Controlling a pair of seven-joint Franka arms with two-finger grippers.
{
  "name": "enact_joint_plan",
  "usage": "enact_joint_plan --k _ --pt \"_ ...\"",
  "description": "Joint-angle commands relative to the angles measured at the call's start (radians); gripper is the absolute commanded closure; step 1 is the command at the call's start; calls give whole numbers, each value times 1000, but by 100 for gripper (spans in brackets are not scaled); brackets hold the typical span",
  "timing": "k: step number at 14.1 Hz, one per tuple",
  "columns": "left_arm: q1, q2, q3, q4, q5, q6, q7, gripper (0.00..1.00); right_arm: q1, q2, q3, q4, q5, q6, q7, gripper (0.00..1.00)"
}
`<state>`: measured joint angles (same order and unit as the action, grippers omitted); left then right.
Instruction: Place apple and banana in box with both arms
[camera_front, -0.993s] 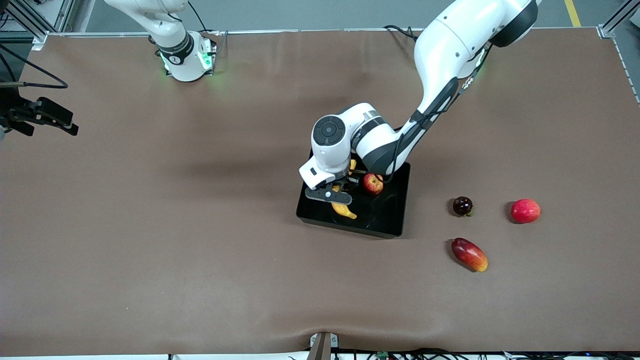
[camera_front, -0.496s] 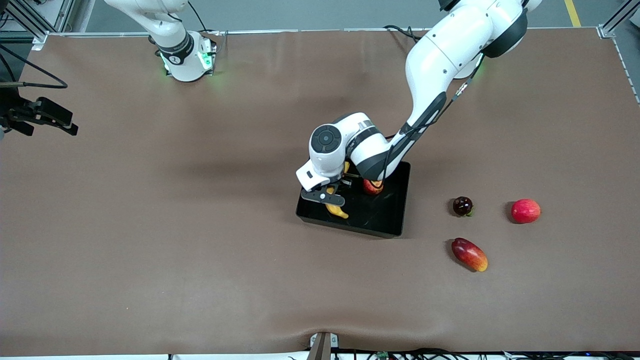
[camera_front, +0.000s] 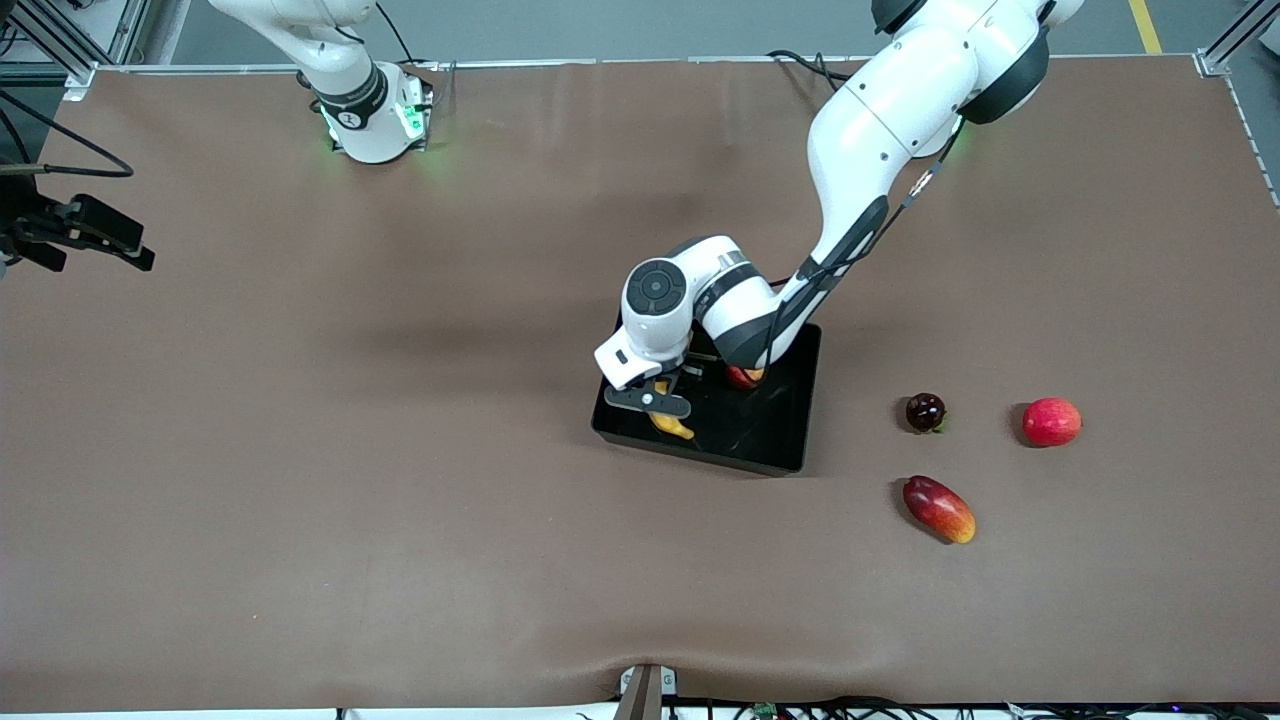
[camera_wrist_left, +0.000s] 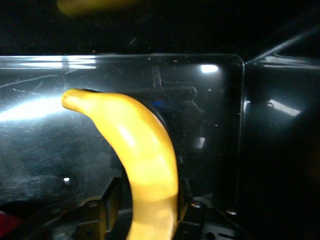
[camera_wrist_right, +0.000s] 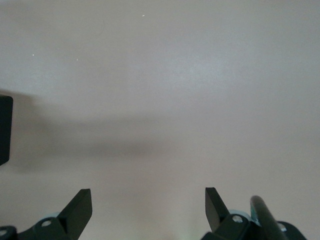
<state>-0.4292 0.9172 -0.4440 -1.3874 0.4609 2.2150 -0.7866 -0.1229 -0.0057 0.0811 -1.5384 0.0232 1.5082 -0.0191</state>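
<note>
The black box (camera_front: 765, 452) sits mid-table. My left gripper (camera_front: 667, 397) is down inside it, and the yellow banana (camera_front: 676, 426) lies on the box floor (camera_wrist_left: 210, 125) between its fingers (camera_wrist_left: 106, 201). In the left wrist view the banana (camera_wrist_left: 145, 155) curves away from my left gripper (camera_wrist_left: 149, 202), whose jaws stand apart with a dark gap on one side of the fruit. The apple (camera_front: 742, 377) rests in the box, mostly hidden under the left arm. My right gripper (camera_front: 138, 251) waits open over bare table at the right arm's end, nothing between its fingertips (camera_wrist_right: 80, 202).
Three other fruits lie on the brown mat toward the left arm's end: a dark round fruit (camera_front: 925, 412), a pinkish-red apple (camera_front: 1051, 421), and a red-and-yellow mango (camera_front: 938, 508) nearer the front camera.
The left arm has come down into the box with the banana, and its jaws have parted from it. The arm now covers more of the apple. The right arm has not moved.
</note>
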Motion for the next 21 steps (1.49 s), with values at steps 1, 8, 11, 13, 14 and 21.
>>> enact_joint_plan --k 1,8,11,13,14,21 --pt "-2 -33 15 18 4 -3 -14 0 -27 4 14 14 12 -13 -13 0" --pt "121 -289 13 13 -8 -256 1 0 -27 3 14 15 12 -13 -15 0" --pt "151 -389 18 13 -2 -357 -3 0 -26 4 14 15 12 -13 -15 0" --pt "199 -451 16 14 -13 -443 -2 0 -26 3 14 15 12 -13 -15 0" --pt "219 -475 15 14 -11 -498 1 0 -26 4 14 15 12 -11 -15 0" --pt "329 -613 7 11 -105 -577 23 0 -26 4 16 15 12 -11 -15 0"
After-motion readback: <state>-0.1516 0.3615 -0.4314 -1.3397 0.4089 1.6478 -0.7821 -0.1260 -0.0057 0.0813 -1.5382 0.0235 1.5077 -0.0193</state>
